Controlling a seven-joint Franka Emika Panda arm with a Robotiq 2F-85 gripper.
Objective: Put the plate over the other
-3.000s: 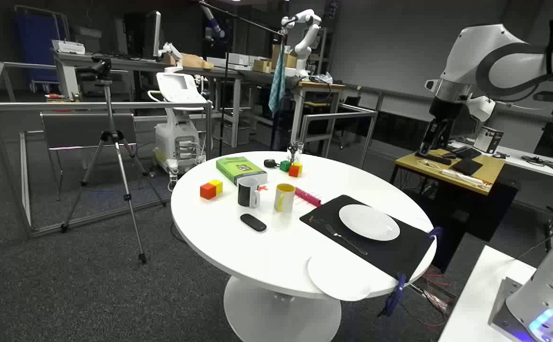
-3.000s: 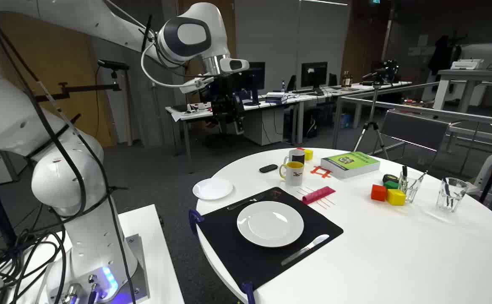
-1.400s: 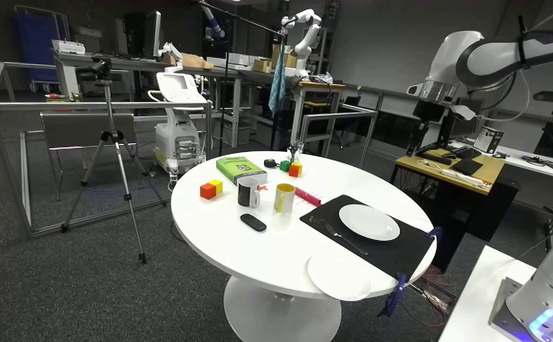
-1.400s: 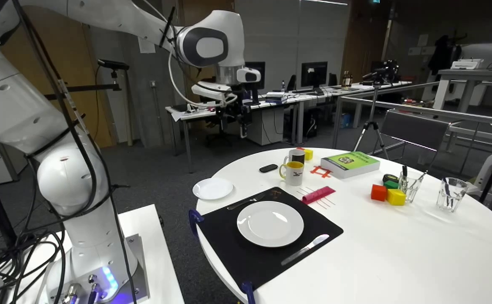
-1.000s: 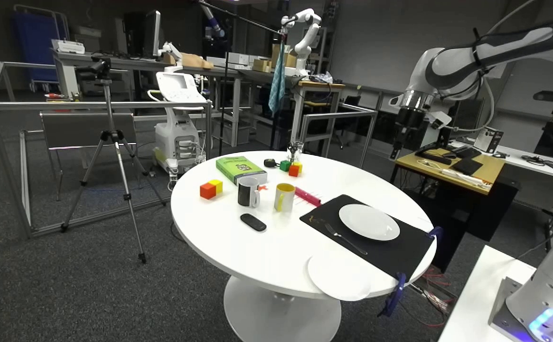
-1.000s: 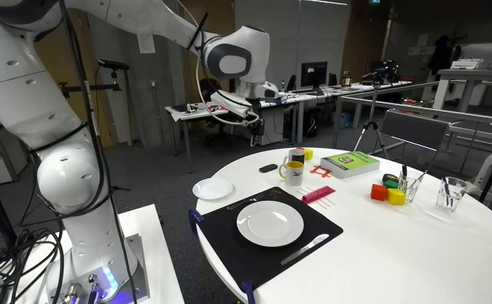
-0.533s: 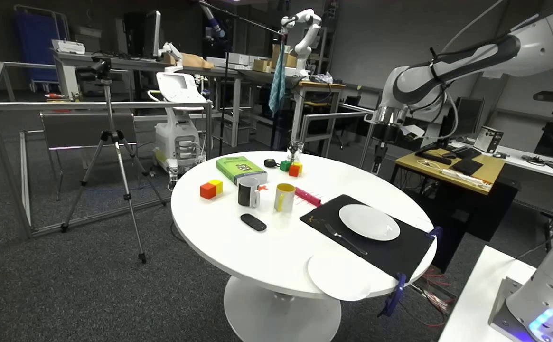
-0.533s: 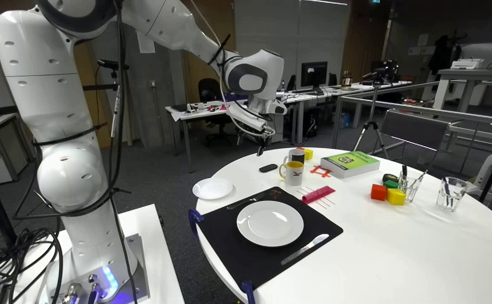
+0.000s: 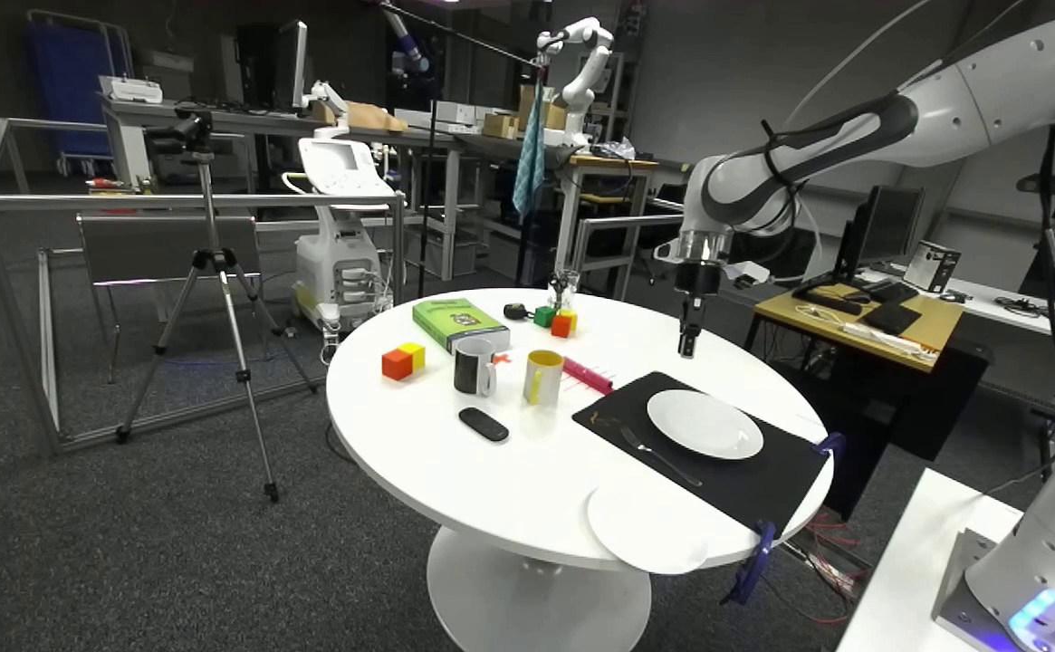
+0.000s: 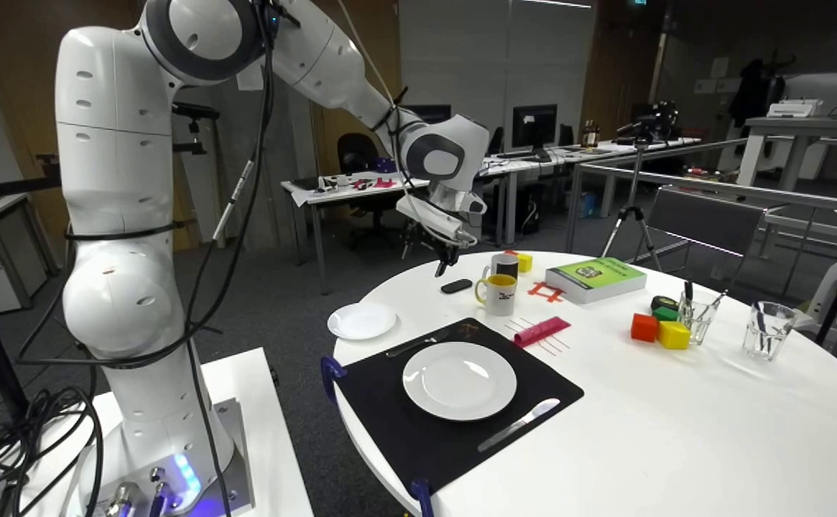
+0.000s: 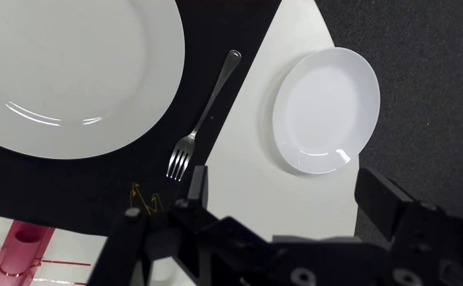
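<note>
A black placemat (image 9: pixel 767 482) lies on the desk (image 9: pixel 482 480) in an exterior view. One white plate (image 9: pixel 704 424) and a fork (image 9: pixel 663 459) rest upon it; a second white plate (image 9: pixel 645 532) lies near it. The end effector (image 9: pixel 687 346) hangs higher than the placemat, apart from it.

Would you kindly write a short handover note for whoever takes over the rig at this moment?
Gripper: open, holding nothing, raised above the table.
Plates: the placemat plate lies on the black placemat; the edge plate rests directly on the table, reaching partly past its edge.
Done: no stacking yet; the plates lie apart.
Left: grasp one plate, lift it and set it over the other. The task doesn't say which; the placemat plate seems likelier to be moved, as the gripper is heading down toward it.
</note>
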